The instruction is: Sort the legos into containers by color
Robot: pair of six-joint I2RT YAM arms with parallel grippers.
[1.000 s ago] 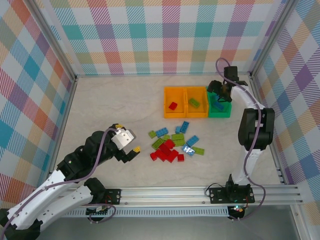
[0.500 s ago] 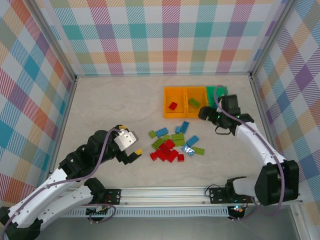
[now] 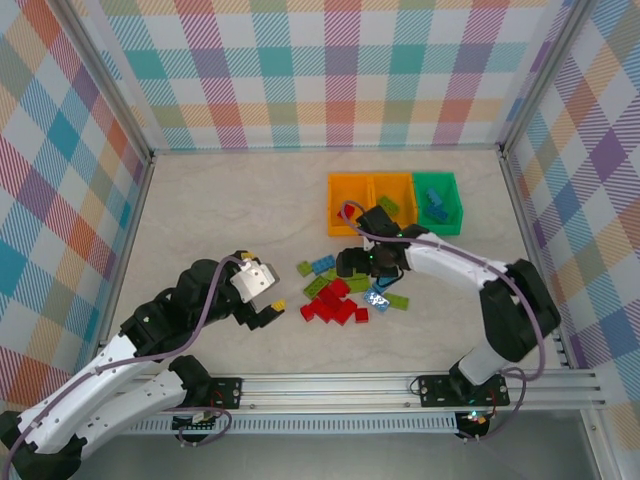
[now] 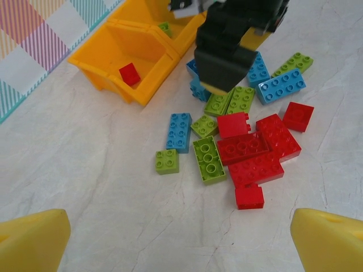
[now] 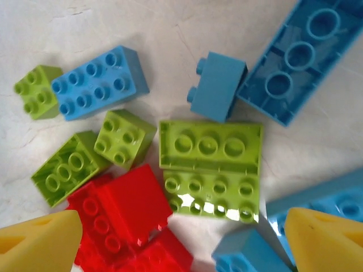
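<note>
L gripper (image 3: 256, 278) is nearest, high over the table (image 3: 200, 210) just left of the pile. Its fingers are spread wide w/ nothing btwn them. Prob placed there to face the pile w/o crowding the other arm.

The legos (image 4: 238, 141) lie mid-table. Reds (image 3: 332, 305) bunch on the near side, w/ limes & blues mixed behind. Most are unsorted, so the task looks early.

R gripper (image 3: 363, 264) reaches across to the pile's far edge, jaws released wide and empty. On its wrist cam the yellow tips (image 5: 37, 241) frame a lime brick (image 5: 211, 195). A 2nd lime one touches that brick's far side, w/ reds & blues close by. It looks lined up for a pick, but such tight neighbours could get nudged.

Farthest are 3 bins in a row, touching:
- Left orange bin (image 3: 333, 205) holds one red.
- Mid orange bin (image 3: 393, 178) holds one lime.
- Green bin (image 3: 458, 205) holds blue.

So each bin's colour looks settled.
</note>
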